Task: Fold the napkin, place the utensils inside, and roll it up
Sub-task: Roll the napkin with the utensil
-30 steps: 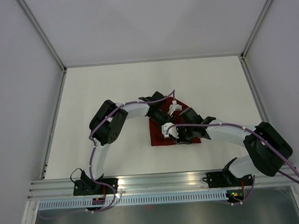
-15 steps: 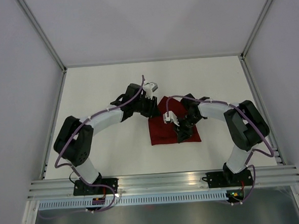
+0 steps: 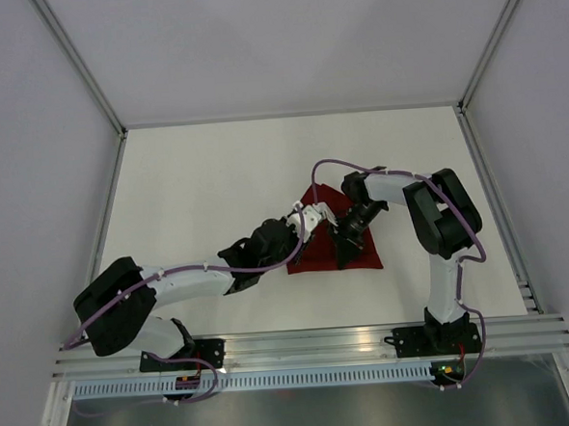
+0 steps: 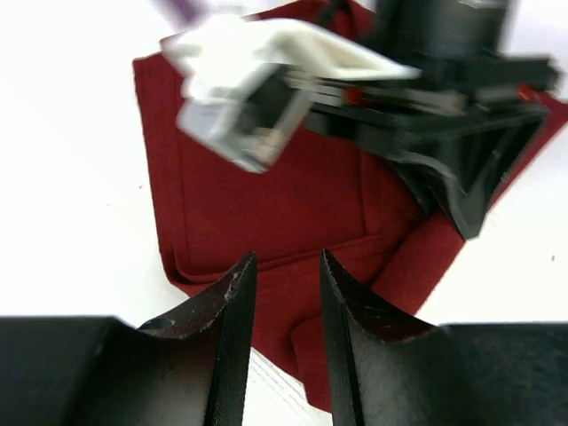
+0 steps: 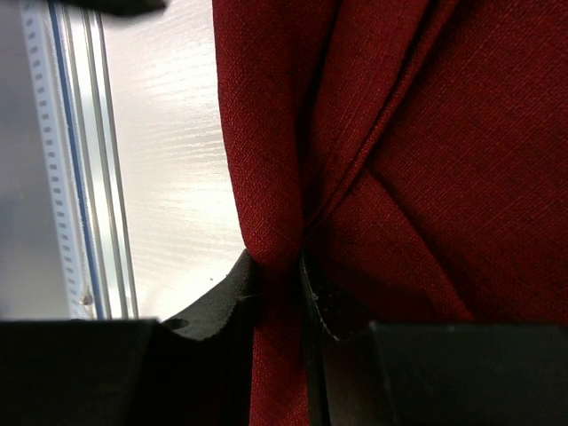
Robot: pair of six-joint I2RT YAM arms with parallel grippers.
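Note:
The dark red napkin [image 3: 318, 255] lies folded and bunched at the middle of the white table, with layered edges showing in the left wrist view [image 4: 266, 177]. My right gripper [image 3: 346, 248] stands at its near edge and is shut on a raised fold of the cloth [image 5: 444, 133], pinched between its jaws [image 5: 278, 262]. My left gripper [image 3: 301, 229] reaches in from the near left. Its jaws [image 4: 287, 256] stand a little apart over the napkin's left side with nothing between them. The right gripper's black fingers [image 4: 461, 169] show beyond it. The utensils are out of view.
An aluminium rail [image 3: 312, 342] runs along the table's near edge and also shows in the right wrist view [image 5: 75, 177]. White walls with metal frame posts [image 3: 88, 80] close in the table [image 3: 196, 180] on three sides.
My left arm has lifted its gripper above the napkin's left side. The right arm has drawn its elbow back while its gripper stays on the cloth.

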